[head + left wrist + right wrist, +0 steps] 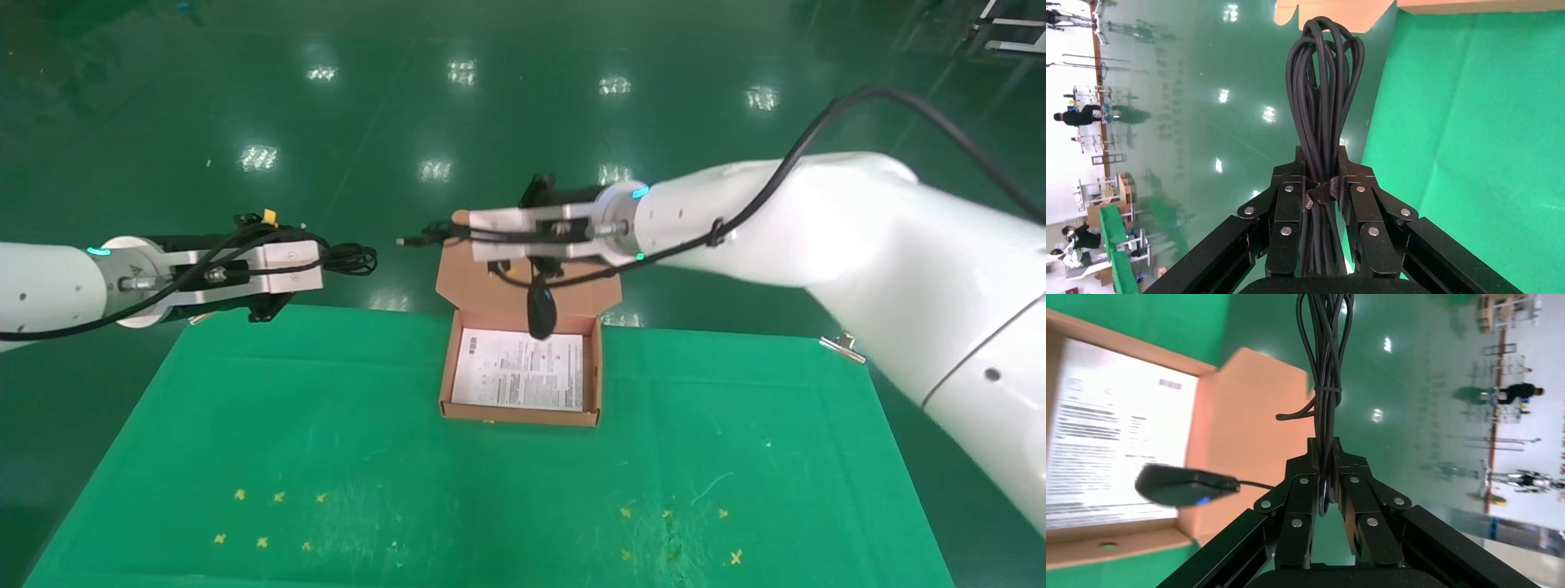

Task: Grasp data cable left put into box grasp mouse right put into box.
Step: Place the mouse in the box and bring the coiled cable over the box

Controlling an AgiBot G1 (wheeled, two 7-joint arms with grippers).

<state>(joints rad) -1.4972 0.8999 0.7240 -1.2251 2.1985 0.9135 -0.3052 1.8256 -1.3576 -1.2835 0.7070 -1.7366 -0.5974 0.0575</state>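
right gripper [1329, 478]: pinched on the mouse's bundled cord, above the box's [602, 384] far end
mouse [540, 309]: dangling on its cord, well above the box; swing could carry it past the wall on release
left gripper [1324, 184]: clamped on data cable [1324, 86], left of box, not yet in

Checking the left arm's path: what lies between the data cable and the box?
Head view: the plug end of the mouse's cord sticks out between the data cable and the box; otherwise only floor and bare green table cloth.

Matt cardboard box [523, 286] with paper sheet [520, 369], on scuffed green cloth [327, 457]; glossy floor [409, 98].
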